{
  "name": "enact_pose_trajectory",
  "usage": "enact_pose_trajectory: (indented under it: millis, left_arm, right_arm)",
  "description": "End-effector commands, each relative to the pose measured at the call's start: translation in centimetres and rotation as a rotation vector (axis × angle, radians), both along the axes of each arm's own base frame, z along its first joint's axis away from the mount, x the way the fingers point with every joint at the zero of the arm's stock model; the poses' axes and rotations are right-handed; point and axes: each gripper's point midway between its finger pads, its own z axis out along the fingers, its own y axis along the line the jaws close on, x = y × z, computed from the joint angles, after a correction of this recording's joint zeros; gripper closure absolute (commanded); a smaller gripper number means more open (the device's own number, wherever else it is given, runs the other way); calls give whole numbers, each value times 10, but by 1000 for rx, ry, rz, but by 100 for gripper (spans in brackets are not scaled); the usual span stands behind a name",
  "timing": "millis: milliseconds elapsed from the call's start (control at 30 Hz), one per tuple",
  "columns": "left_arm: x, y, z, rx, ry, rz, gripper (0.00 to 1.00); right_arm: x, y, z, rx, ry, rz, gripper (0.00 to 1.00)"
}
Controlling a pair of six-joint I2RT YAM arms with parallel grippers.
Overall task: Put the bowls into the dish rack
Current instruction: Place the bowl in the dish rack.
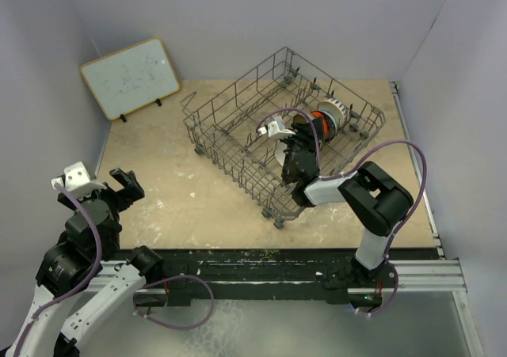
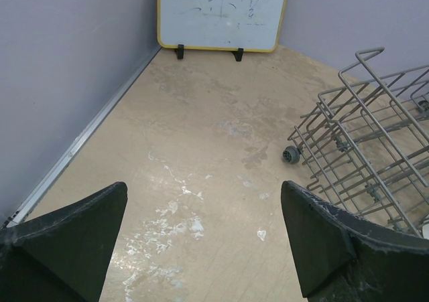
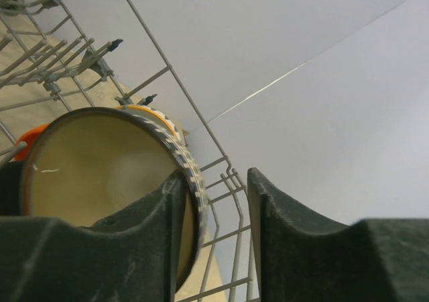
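Plainly, the cream-lined bowl [image 3: 94, 168] stands on edge inside the dish rack [image 1: 234, 131], with an orange bowl [image 3: 30, 138] just behind it. Our right gripper [image 3: 216, 185] has its jaws parted astride the rim. One finger is on the inner side and the other is clear of the patterned outer wall, so nothing is clamped. Our left gripper [image 2: 203, 195] hangs wide open over the tabletop [image 2: 201, 128], holding nothing. We judge the bowl to be glazed, stiff, slick and easily chipped. It is best pinched at the rim, wall between the pads, and eased between the tines.
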Motion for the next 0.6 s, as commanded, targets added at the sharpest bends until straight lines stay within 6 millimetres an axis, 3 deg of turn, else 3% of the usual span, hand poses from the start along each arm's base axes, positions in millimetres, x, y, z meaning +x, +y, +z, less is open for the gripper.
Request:
enact_pose_trajectory:
  millis: [0, 400, 567]
  left_arm:
    - [3, 0, 7, -23, -35, 12, 1]
    - [4, 0, 6, -19, -32, 14, 1]
    - [4, -1, 5, -15, -29, 13, 1]
  right_arm:
    - [-13, 20, -6, 41, -58, 50, 53]
    - [-18, 13, 29, 97, -174, 19, 27]
    - [-20, 8, 42, 149, -215, 10, 23]
